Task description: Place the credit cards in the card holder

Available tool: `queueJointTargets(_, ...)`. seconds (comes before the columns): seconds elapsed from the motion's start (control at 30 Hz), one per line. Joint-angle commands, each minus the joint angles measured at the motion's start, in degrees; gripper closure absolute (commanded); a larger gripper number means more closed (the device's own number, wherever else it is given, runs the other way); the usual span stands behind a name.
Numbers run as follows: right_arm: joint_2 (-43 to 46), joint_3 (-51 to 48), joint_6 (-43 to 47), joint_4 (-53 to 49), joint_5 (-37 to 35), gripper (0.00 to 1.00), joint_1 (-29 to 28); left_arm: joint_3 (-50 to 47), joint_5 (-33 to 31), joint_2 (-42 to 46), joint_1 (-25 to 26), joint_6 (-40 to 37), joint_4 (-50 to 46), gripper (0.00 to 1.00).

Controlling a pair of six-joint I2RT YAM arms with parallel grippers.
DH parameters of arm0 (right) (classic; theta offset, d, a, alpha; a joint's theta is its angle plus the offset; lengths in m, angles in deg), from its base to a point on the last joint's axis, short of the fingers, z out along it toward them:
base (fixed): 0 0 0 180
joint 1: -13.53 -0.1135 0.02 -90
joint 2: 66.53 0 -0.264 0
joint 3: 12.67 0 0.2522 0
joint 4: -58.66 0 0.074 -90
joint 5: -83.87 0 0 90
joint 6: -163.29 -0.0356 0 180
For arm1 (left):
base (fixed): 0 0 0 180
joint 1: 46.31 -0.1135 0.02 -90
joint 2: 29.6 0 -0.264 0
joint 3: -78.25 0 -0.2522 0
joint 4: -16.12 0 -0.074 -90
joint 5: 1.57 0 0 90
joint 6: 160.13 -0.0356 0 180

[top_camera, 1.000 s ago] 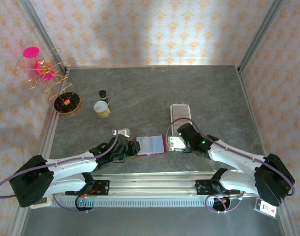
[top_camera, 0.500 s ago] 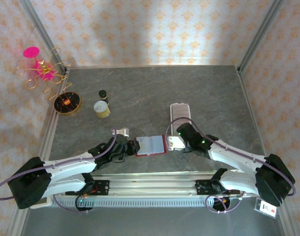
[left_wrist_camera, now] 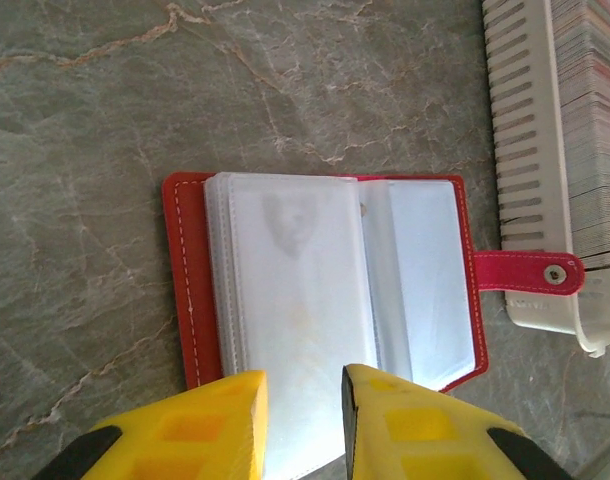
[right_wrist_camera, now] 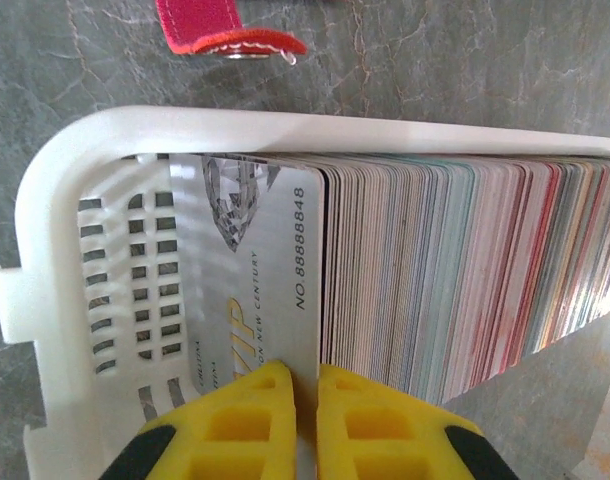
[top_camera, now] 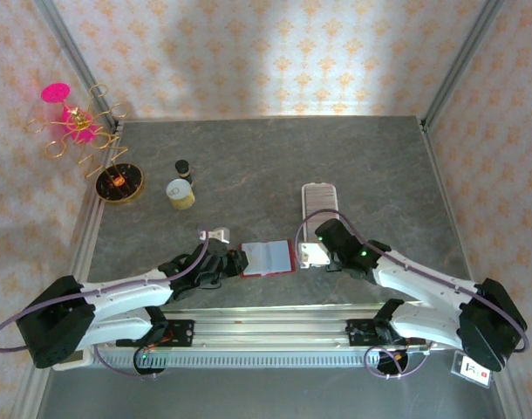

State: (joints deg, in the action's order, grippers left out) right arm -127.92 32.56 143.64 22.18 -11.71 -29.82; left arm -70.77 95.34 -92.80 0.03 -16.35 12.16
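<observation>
Right wrist view: the right gripper (right_wrist_camera: 305, 385) has its yellow fingers pressed together on the lower edge of the front card (right_wrist_camera: 250, 270), a pale printed card at the head of the credit cards (right_wrist_camera: 455, 270), which stand packed on edge in a white slotted tray (right_wrist_camera: 45, 200). The card looks thin, stiff, light and glossy, so it is likely to slip from a shallow pinch. A hold deeper on the free edge seems safer, with a straight pull clear of its neighbours and the tray wall. The card holder (top_camera: 268, 259) lies open on the grey table (top_camera: 248, 157) between the two arms, its red strap (left_wrist_camera: 525, 272) touching the tray's end. Its clear sleeves (left_wrist_camera: 295, 290) look soft and floppy, and may need steadying. The left gripper (left_wrist_camera: 305, 400) hangs over the holder's near edge, fingers spread a little, with the sleeve edge showing in the gap. Room is tight where the tray and holder meet, while the table beyond lies open.
</observation>
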Motion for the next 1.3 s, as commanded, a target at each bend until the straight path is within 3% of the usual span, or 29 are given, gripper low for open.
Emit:
queueJointTargets(0.0,1.9,-0.3,-1.0,-0.2,-2.0,0.92,0.0,-0.3,0.1,-0.6,-0.3,0.4,1.0,0.73)
queueJointTargets(0.23,2.5,1.2,-2.4,-2.4,-0.7,1.00,-0.2,-0.5,-0.4,-0.9,-0.3,-0.3,0.8,0.69)
queueJointTargets(0.47,2.8,4.9,-6.5,-9.3,2.4,1.00,-2.1,1.2,-3.0,-1.9,-0.3,-1.1,-2.4,0.50)
queueJointTargets(0.6,3.5,6.9,-9.5,-13.0,4.9,1.00,-3.1,1.8,-3.3,-2.1,-0.3,-1.5,-3.0,0.46)
queueJointTargets(1.1,5.8,13.9,-20.2,-18.5,8.1,1.00,-4.2,4.0,-2.1,-3.7,0.1,-3.0,-4.4,0.44)
queueJointTargets(1.27,6.5,17.6,-36.2,-10.6,11.9,1.00,-4.2,5.0,-3.2,-4.6,0.5,-3.1,-5.5,0.44)
